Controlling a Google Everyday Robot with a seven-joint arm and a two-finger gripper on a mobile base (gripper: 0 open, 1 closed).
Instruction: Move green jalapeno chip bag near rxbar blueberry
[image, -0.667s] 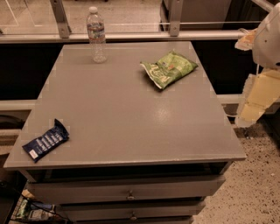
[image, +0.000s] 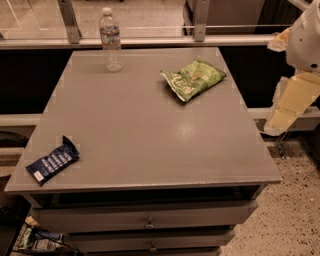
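Grey tabletop (image: 150, 125) separates far-right green jalapeno chip bag (image: 194, 78) from rxbar blueberry (image: 52, 161) at front-left edge; claw (image: 287, 107) off right, grip unclear.

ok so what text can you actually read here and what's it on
Nothing reads clearly.
green jalapeno chip bag: white lettering, too blurred to quote.
rxbar blueberry: white print, too small.
water bottle: label illegible.
gripper, right of the table: no text visible.

Dim, glare on table (image: 125, 130), jaws at right
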